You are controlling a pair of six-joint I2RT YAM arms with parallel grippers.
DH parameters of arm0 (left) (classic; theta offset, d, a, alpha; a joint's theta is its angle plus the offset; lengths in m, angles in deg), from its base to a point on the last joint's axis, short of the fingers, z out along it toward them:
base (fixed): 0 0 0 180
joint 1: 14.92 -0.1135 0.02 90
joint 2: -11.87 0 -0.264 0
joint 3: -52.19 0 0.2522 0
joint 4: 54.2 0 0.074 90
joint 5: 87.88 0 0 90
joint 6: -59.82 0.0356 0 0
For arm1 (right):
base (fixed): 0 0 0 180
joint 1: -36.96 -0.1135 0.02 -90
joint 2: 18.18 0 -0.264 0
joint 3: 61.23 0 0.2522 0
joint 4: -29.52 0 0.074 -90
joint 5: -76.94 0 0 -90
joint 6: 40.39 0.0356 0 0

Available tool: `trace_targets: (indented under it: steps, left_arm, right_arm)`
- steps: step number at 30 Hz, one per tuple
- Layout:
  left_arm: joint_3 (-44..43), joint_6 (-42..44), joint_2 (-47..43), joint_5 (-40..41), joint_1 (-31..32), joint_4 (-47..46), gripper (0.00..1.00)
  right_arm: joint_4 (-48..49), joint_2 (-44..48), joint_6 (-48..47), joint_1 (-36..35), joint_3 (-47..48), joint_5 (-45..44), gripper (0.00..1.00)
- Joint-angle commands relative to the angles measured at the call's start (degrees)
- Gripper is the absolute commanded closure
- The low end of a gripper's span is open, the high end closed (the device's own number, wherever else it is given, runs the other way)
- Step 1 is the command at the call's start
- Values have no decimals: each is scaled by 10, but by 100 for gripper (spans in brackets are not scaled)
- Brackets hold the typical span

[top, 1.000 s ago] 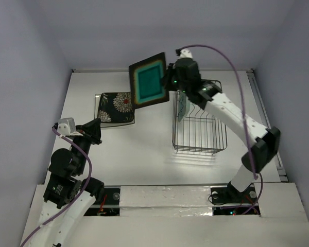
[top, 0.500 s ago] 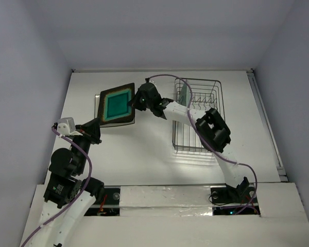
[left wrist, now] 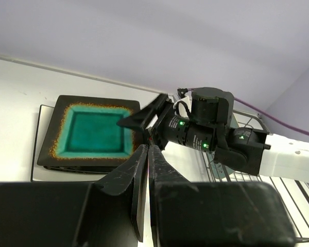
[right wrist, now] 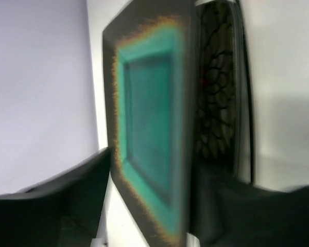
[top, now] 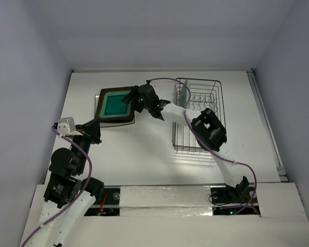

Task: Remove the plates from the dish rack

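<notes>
Now, the entries as they stand. Brown-rimmed teal plate [top: 115,104]: a second ago I had it high over the far middle of the worktop [top: 144,149]; it has since come down and lies flat near the far left corner, on top of the stack. Black flowered plate [right wrist: 216,103]: directly under the teal one, its pattern showing past the teal rim in my right wrist view. White plate [left wrist: 62,175]: bottom of the stack, only a pale border visible. My right gripper [top: 134,99]: at the teal plate's right-hand rim, jaws parted to either side of it; they were pinching it a moment ago and, as far as I can tell, have just let go. My left gripper [top: 95,126]: fingers pressed together on nothing, hanging just off the stack's near edge and unchanged in place. Dish rack [top: 195,150]: towards the right edge of the worktop, not moved. Mint-green oval plate [top: 183,95]: upright in the rack's far left corner, the one dish not yet taken out. Judgement: three of four are unloaded; my right arm has to back off the stack without dragging the teal plate, then return to the rack for the mint one.
</notes>
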Motion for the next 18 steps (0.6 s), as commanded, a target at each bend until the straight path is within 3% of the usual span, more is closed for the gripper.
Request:
trace_targets:
  steps: [1,4,7,11,18]
  left_arm:
    - [4,0,8,-2,-4,-25,98]
    - [4,0,7,-2,-4,-24,97]
    - [4,0,4,-2,-4,-24,98]
    - [4,0,0,-2,-4,-24,97]
    - [4,-1,-3,-2,-4,-24,97]
  right_arm:
    - [34,27,-18,-8,54,-6,32]
    - [-38,35,-67,-13,68,-15,18]
    - [-127,43,-125,-13,89,-46,10]
    - [-213,45,-188,-13,120,-75,5]
    - [-358,-37,-265,-13,249,-69,1]
